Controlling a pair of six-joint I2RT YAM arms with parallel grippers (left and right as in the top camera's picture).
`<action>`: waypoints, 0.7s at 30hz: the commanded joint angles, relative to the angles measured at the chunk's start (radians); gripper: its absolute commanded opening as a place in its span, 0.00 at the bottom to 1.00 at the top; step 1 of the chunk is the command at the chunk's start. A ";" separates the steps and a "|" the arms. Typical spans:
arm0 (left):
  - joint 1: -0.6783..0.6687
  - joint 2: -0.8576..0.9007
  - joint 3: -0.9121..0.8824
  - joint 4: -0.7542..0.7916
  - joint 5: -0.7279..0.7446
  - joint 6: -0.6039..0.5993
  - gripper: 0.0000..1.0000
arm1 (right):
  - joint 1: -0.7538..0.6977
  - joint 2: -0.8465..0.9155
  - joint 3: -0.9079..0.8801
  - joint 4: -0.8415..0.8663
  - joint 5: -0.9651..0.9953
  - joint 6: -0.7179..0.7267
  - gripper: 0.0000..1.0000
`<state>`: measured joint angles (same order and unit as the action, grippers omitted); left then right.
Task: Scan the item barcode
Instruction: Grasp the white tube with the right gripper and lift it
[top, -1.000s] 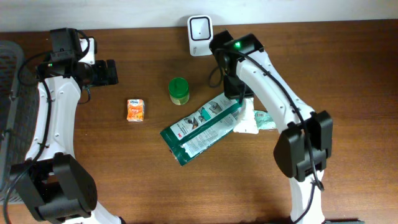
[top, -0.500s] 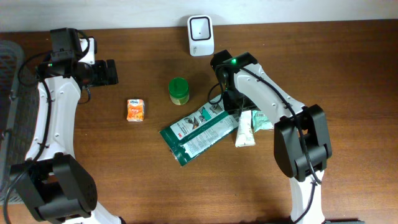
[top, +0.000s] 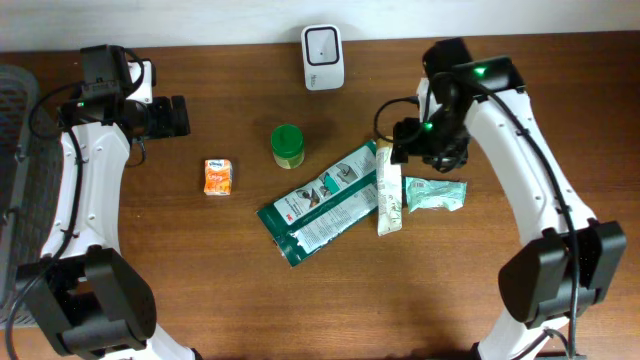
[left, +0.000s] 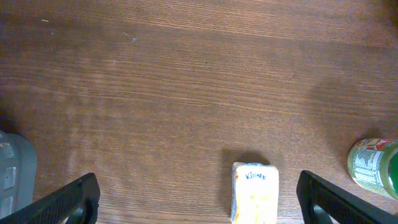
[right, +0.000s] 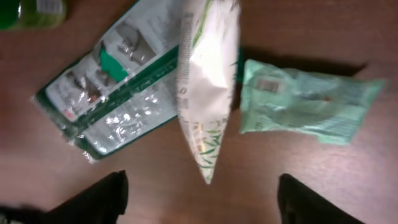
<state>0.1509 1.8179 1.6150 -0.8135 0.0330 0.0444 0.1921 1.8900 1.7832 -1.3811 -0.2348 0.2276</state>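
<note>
A white barcode scanner (top: 323, 44) stands at the back edge of the table. A white pouch with green leaf print (top: 388, 190) (right: 208, 81) lies flat, its upper end resting on a large green pouch (top: 322, 205) (right: 118, 87). A mint green packet (top: 435, 194) (right: 305, 102) lies just to its right. My right gripper (top: 403, 148) (right: 205, 205) hovers above the white pouch, open and empty. My left gripper (top: 178, 116) (left: 199, 208) is open at the far left, above bare table, with an orange tissue pack (top: 218, 177) (left: 255, 194) ahead of it.
A green-lidded jar (top: 287, 146) (left: 376, 167) stands between the tissue pack and the scanner. A grey object (top: 15, 120) (left: 15, 171) sits off the table's left edge.
My right gripper has opened and let go of the white pouch, then risen and swung to the right. The pouch now lies against the large green pouch. The left arm has not moved.
</note>
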 joint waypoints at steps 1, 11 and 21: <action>0.001 0.007 0.020 0.002 -0.003 0.005 0.99 | 0.012 0.030 -0.158 0.072 -0.152 -0.031 0.76; 0.001 0.007 0.020 0.002 -0.003 0.005 0.99 | 0.012 0.036 -0.417 0.358 -0.202 0.024 0.76; 0.001 0.007 0.020 0.002 -0.003 0.005 0.99 | -0.010 0.112 -0.455 0.436 -0.200 0.039 0.72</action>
<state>0.1509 1.8179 1.6150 -0.8135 0.0330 0.0444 0.1967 1.9873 1.3361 -0.9543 -0.4213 0.2600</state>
